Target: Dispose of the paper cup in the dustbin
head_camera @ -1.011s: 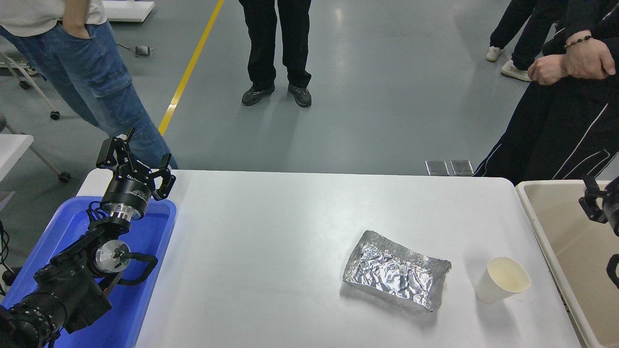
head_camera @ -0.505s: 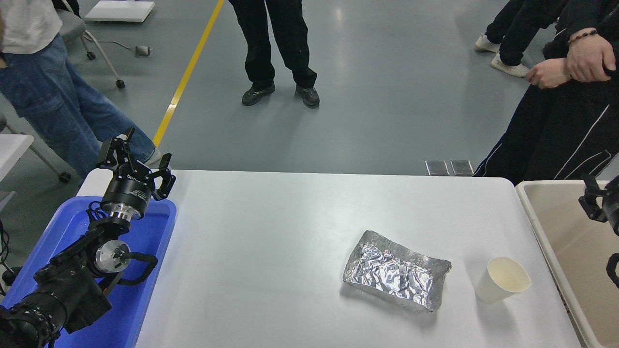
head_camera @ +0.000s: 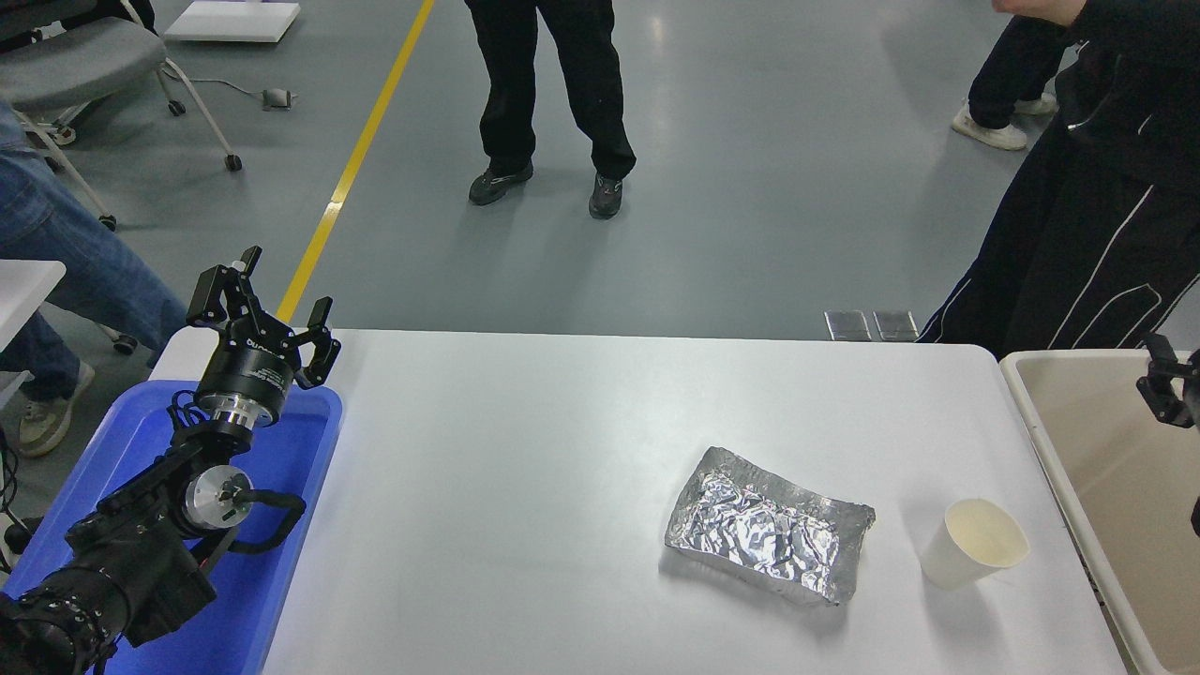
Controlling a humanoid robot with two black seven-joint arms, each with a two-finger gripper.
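Currently: paper cup upright on counter, untouched

Right now the paper cup (head_camera: 973,542) stands upright near the right front part of the white counter (head_camera: 525,487), mouth open, nothing touching it. Just beside it to the left lies a crumpled silver foil piece (head_camera: 767,525), flat on the counter, with a small gap between the two. To the cup's right, off the counter's right edge, sits the dustbin (head_camera: 1097,469), a beige tub with a pale rim; the part of its inside that shows is bare.

Right hand (head_camera: 1167,384) shows only as a black part at the right picture edge, over the dustbin, well apart from the cup; cannot tell whether its fingers are apart or together.

Left hand (head_camera: 262,314) is parked at the lower left, raised over the far end of a bright blue bin (head_camera: 281,525), fingers spread apart, holding nothing.

Beyond the counter: grey floor with a yellow line (head_camera: 352,169), a person in black trousers (head_camera: 553,94) standing at top centre, another person in dark clothes (head_camera: 1087,216) at top right, someone in jeans (head_camera: 66,272) at the left edge, and a grey chair (head_camera: 84,56) at top left.
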